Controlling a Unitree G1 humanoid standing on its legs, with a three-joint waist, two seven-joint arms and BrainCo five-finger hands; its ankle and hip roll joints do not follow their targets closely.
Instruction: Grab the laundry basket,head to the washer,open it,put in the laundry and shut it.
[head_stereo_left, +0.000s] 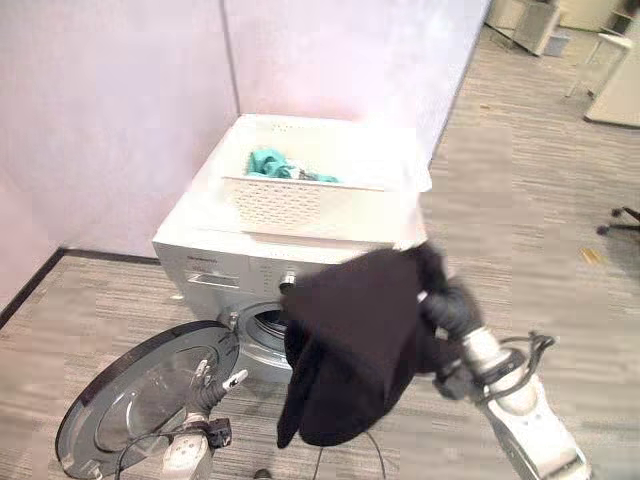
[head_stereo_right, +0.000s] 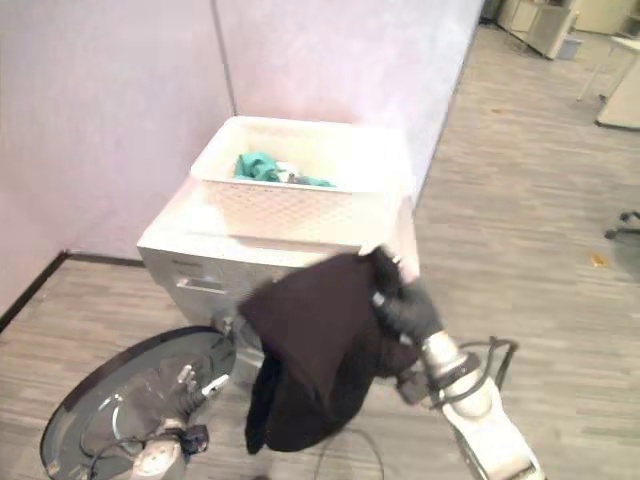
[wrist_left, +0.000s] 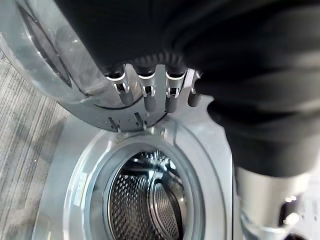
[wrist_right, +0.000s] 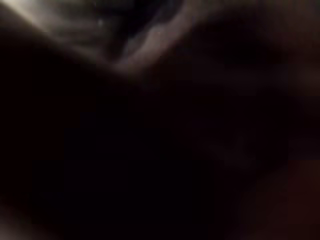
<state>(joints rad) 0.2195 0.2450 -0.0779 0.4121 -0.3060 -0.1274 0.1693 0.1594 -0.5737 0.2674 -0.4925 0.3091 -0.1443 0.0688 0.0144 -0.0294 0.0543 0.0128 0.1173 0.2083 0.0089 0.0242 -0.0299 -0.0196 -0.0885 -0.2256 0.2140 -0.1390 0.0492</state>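
While the right hand (head_stereo_right: 405, 305) grips a black garment (head_stereo_left: 350, 340) near its top edge, fingers curled into the cloth, the rest hangs loose in front of the washer (head_stereo_left: 215, 260), partly covering the drum opening (head_stereo_left: 265, 325). The right wrist view is dark with cloth up close. Left hand (head_stereo_left: 215, 385) sits low at the open door (head_stereo_left: 140, 395); in its wrist view the fingers (wrist_left: 150, 95) are straight, tips against the door's rim, nothing gripped, drum (wrist_left: 145, 200) open just past them. Basket (head_stereo_left: 320, 180) rests on top of the washer, a teal item (head_stereo_left: 270, 163) lying inside. The garment looks light, soft and floppy, no stiffness, so it will drape and swing; a bunched hold near the top, as now, seems best, but the trailing hem could snag on the opening's lip or hang outside it. The next move probably calls for lowering the hand and feeding the bulk in first. Edges to mind: the door rim on the left, swung wide and low, and the washer's front panel above the opening. The wall (head_stereo_left: 110, 120) is close behind and to the left; the floor (head_stereo_left: 540, 200) to the right is open, giving the right arm room. Loading underway, teal item not yet moved, door not yet shut.
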